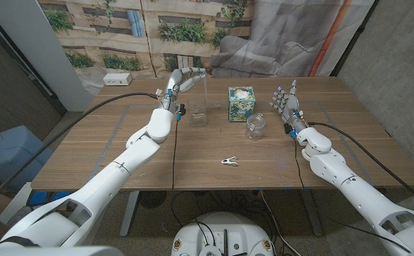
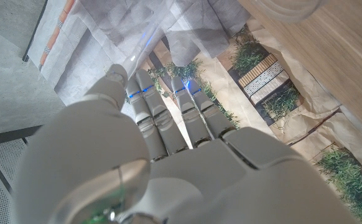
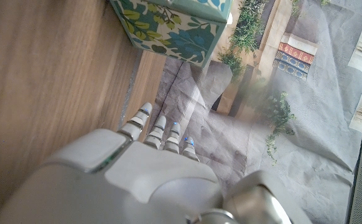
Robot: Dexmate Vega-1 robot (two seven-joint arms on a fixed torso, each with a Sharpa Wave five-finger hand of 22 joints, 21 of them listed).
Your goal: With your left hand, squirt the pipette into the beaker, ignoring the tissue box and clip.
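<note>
My left hand (image 1: 186,79) is raised over the far middle of the table, its fingers curled around the top of a thin clear pipette (image 1: 205,91). The pipette hangs straight down, its tip in or just over a clear beaker (image 1: 200,114) on the wood. The left wrist view gives the palm side of that hand (image 2: 168,155) with its fingers (image 2: 168,106) held close together; the pipette shows faintly there. My right hand (image 1: 287,99) stands upright at the right, fingers apart and holding nothing, and it also appears in its own wrist view (image 3: 150,168).
A floral tissue box (image 1: 240,104) (image 3: 175,25) stands right of the beaker. A small clear jar (image 1: 255,126) sits in front of the box. A metal clip (image 1: 228,161) lies mid-table, nearer me. A white power strip (image 1: 118,79) is at the far left.
</note>
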